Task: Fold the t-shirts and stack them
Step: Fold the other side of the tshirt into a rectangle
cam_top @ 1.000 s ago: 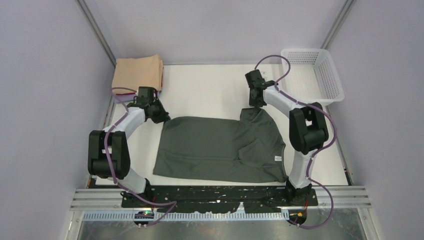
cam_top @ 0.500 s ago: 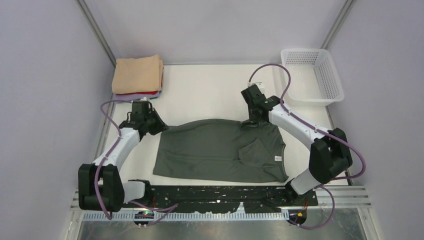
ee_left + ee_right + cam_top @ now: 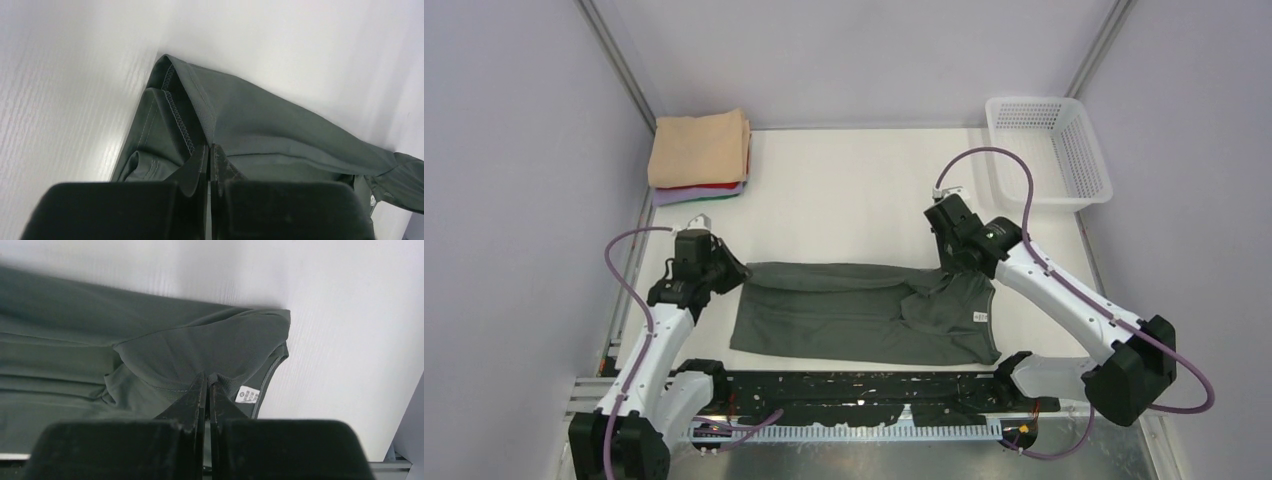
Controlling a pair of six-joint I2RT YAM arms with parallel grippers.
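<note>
While both arms have drawn back toward 6 o'clock since a second ago, you have the left tool (image 3: 209,150) pinched tight on the stitched hem corner at the 9 o'clock end of the dark grey t-shirt (image 3: 854,312). The right tool (image 3: 207,381) is clamped on a fold of the same cloth just beside the neck label (image 3: 247,394), at the shirt's 3 o'clock end. The shirt's far edge lay farther toward 12 o'clock before. It has now come nearer, so the cloth covers a narrower band along the 6 o'clock side of the table (image 3: 844,190). The folded stack (image 3: 699,150), peach-tan on top with red and lavender beneath, sits unmoved at 10 o'clock. The white basket (image 3: 1079,150) remains at 2 o'clock.
</note>
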